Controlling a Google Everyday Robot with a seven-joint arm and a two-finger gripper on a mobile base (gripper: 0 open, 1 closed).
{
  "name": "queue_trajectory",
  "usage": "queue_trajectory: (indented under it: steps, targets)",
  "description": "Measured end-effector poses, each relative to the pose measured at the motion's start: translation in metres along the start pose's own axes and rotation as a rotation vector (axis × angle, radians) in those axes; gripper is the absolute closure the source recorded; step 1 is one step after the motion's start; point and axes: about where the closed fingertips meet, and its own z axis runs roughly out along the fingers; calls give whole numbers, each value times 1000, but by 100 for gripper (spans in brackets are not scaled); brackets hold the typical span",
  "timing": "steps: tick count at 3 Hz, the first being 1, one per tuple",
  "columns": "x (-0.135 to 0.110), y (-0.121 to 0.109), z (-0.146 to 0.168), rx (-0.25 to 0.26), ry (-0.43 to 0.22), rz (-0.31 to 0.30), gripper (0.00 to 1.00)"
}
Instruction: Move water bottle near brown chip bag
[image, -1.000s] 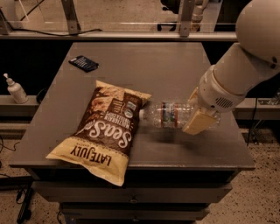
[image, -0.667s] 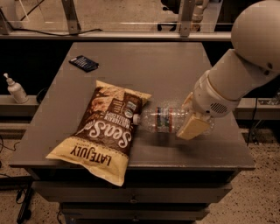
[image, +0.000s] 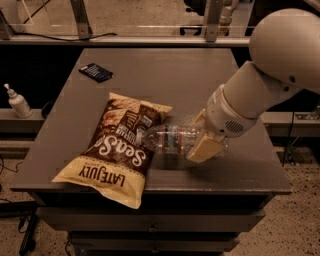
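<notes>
The water bottle (image: 172, 139) lies on its side on the grey table (image: 165, 75), its cap end touching the right edge of the brown chip bag (image: 116, 146). The bag lies flat at the front left, its "LATE JULY" end toward the front edge. My gripper (image: 202, 137) is at the bottle's right end, with a cream finger (image: 204, 149) in front of the bottle and another behind it, opening around the bottle.
A small dark blue flat packet (image: 95, 72) lies at the table's back left. A white pump bottle (image: 18, 101) stands on a ledge left of the table. Metal frame posts (image: 81, 19) stand behind the table. My arm (image: 270, 75) spans the right side.
My gripper has moved left with the water bottle, bringing the bottle's cap end up against the chip bag.
</notes>
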Motion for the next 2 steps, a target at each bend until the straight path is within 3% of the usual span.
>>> queue_trajectory:
  steps: [2]
  targets:
    - [-8, 5, 10, -24, -15, 0, 36]
